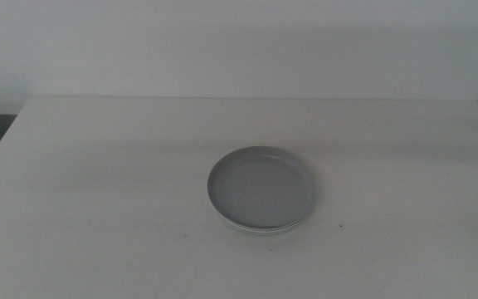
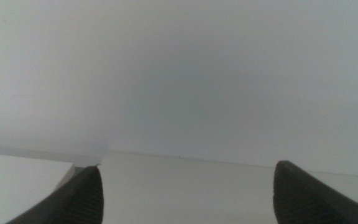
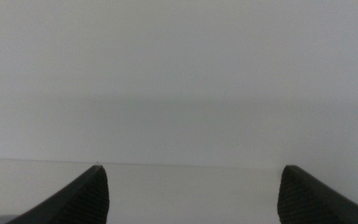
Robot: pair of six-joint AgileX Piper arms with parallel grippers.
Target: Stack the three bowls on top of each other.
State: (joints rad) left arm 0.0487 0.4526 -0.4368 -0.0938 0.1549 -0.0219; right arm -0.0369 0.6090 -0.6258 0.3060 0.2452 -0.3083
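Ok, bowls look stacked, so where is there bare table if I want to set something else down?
The stack of bowls, grey one on top, sits slightly right of the table's middle. Bare patches: the whole left half, the strip between stack and right edge, and the far band toward the wall. The near strip under the stack is narrower. Both grippers are open, outside the middle view.

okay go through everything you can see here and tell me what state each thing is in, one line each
Grey bowl: upright, empty, top of the stack.
Bowls beneath it: nested, only thin pale rims showing; their number cannot be told.
Left hand: open, empty, out of the middle view, pointed at the wall.
Right hand: open, empty, also out of the middle view.
Table: carries the stack.
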